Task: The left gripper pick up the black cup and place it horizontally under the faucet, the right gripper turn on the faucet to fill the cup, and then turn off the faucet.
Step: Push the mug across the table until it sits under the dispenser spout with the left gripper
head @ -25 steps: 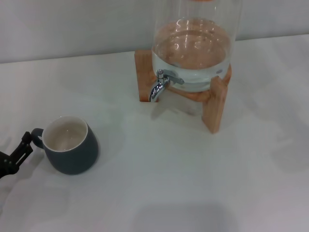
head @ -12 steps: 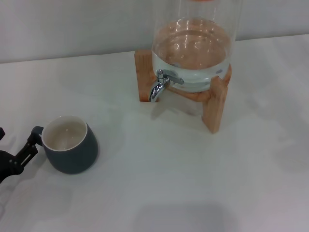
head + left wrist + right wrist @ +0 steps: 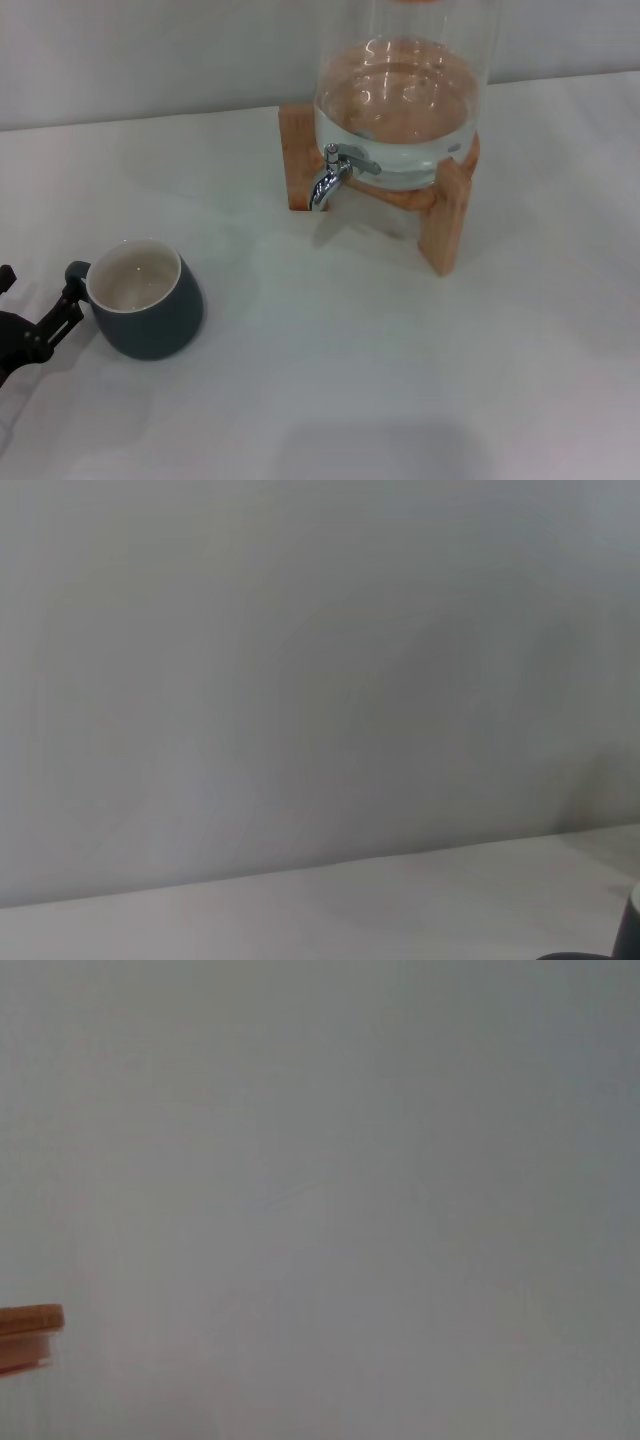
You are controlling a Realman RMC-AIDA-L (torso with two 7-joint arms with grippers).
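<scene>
The black cup [image 3: 150, 300] stands upright on the white table at the front left, cream inside, with its small handle [image 3: 77, 271] pointing left. My left gripper [image 3: 38, 290] is at the left edge of the head view, open. One ridged finger [image 3: 60, 312] reaches up to the underside of the handle, and the tip of the other finger [image 3: 6, 276] shows farther left. The chrome faucet [image 3: 330, 175] sticks out of the glass dispenser jar [image 3: 400, 100] at the back centre, spout down, well apart from the cup. My right gripper is out of view.
The jar holds water and sits on a wooden stand [image 3: 445, 215]. The white table [image 3: 350, 380] stretches between cup and faucet. A wooden piece [image 3: 30, 1332] shows at the edge of the right wrist view. The left wrist view shows a plain wall.
My left gripper's finger has slid slightly lower along the cup's handle, and its second fingertip has come into view at the left edge. The cup has not moved.
</scene>
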